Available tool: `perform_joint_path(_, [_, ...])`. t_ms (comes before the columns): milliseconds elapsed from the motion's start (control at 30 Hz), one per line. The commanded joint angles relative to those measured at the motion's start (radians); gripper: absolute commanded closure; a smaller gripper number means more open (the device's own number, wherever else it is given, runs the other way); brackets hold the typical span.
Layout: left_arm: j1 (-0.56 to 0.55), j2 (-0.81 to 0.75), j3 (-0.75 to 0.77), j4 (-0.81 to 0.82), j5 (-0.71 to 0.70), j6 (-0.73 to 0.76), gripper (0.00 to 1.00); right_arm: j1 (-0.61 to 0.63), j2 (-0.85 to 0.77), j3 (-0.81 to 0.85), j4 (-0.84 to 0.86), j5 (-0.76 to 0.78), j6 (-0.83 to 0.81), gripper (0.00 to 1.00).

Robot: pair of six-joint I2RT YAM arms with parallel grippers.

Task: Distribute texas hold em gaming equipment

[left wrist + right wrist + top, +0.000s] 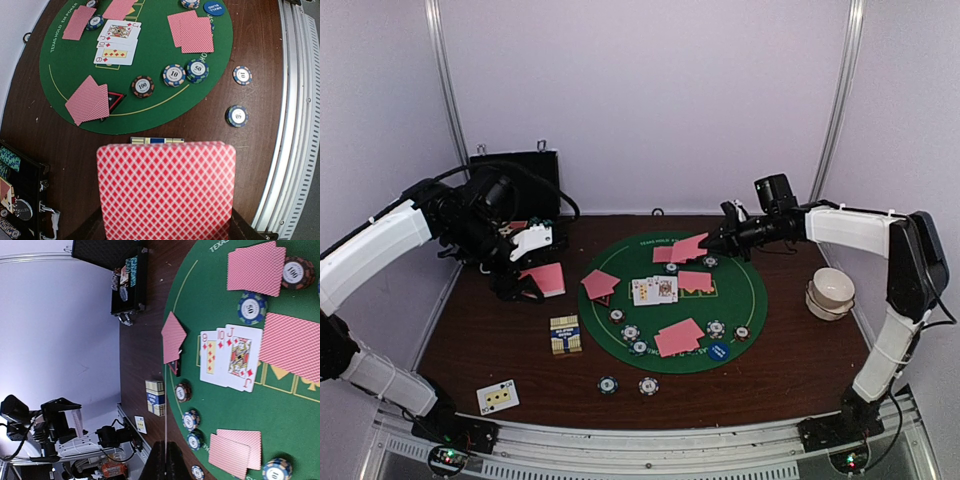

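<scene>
My left gripper (528, 280) holds a stack of pink-backed playing cards (548, 278), held over the wood left of the green mat (740, 290). In the left wrist view this stack (165, 190) fills the lower frame. My right gripper (717, 242) is shut on one pink-backed card (688, 248) over the mat's far side. That card shows edge-on (165, 410) in the right wrist view. Three face-up cards (654, 290) lie at the mat's centre, with face-down pairs (600, 285) (678, 337) around them. Striped poker chips (631, 333), a blue disc (719, 352) and a red-black triangular marker (116, 98) rest on the mat.
Two chips (608, 385) (648, 385) lie on the wood in front of the mat. A yellow-blue card box (565, 334) stands left of the mat and a face-up card (498, 397) lies near the front left. The black case (515, 175) stands open at the back left. A white bowl (830, 292) sits at the right.
</scene>
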Motion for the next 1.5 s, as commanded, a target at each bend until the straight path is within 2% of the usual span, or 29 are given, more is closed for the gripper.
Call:
perform_joint_path(0, [0.003, -0.011, 0.026, 0.028, 0.004, -0.006, 1.00, -0.030, 0.045, -0.008, -0.115, 0.054, -0.148, 1.00])
perform_joint_path(567, [0.006, -0.004, 0.029, 0.024, 0.003, -0.009, 1.00, -0.036, 0.312, 0.137, -0.131, 0.084, -0.200, 1.00])
perform_joint_path(800, [0.011, -0.002, 0.023, 0.023, 0.010, -0.010, 1.00, -0.035, 0.351, 0.178, -0.261, 0.153, -0.289, 1.00])
perform_joint_path(1133, [0.012, -0.005, 0.021, 0.023, 0.015, -0.013, 1.00, -0.035, 0.352, 0.159, -0.314, 0.204, -0.331, 1.00])
perform_joint_path(1233, [0.014, -0.007, 0.020, 0.022, 0.013, -0.013, 1.00, -0.034, 0.348, 0.165, -0.347, 0.237, -0.352, 0.95])
perform_joint_path(1467, [0.014, 0.001, 0.025, 0.019, 0.016, -0.016, 1.00, -0.030, 0.331, 0.169, -0.401, 0.307, -0.381, 0.76])
